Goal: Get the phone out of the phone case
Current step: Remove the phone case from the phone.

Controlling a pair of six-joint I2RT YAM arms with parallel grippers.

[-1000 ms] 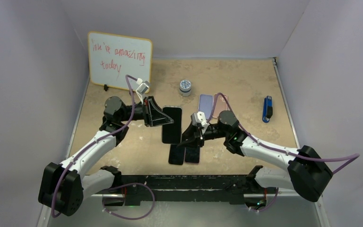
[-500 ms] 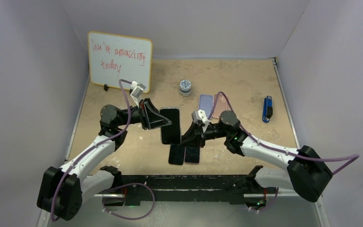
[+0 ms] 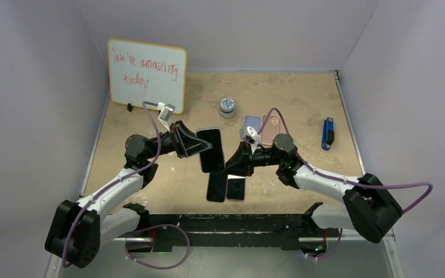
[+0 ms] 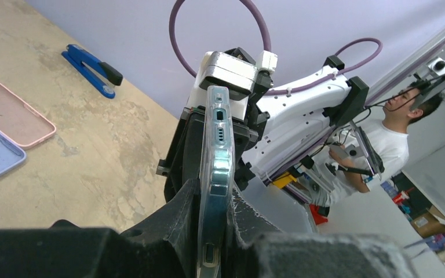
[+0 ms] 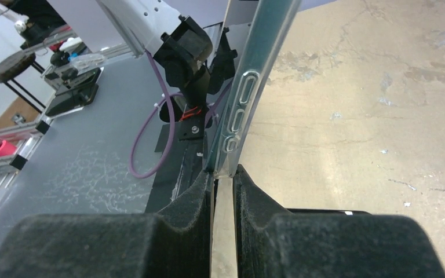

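Observation:
A black phone in a clear case point(image 3: 210, 149) is held above the table, tilted. My left gripper point(image 3: 200, 147) is shut on its left side; in the left wrist view the cased phone's edge point(image 4: 216, 156) stands between my fingers point(image 4: 181, 223). My right gripper point(image 3: 228, 168) meets the phone's lower right corner. In the right wrist view its fingertips point(image 5: 200, 188) pinch the corner of the clear case point(image 5: 249, 92). The phone sits inside the case.
Two dark phones point(image 3: 216, 186) point(image 3: 236, 187) lie flat below the held one. A purple case point(image 3: 251, 124) and a pink case point(image 3: 270, 128) lie behind my right arm. A blue stapler point(image 3: 328, 133), a small round tin point(image 3: 227, 106) and a whiteboard point(image 3: 146, 73) stand farther back.
My right wrist has swung toward the phone, closing on its lower right corner. My left gripper has shifted slightly with the phone, which now leans a little more.

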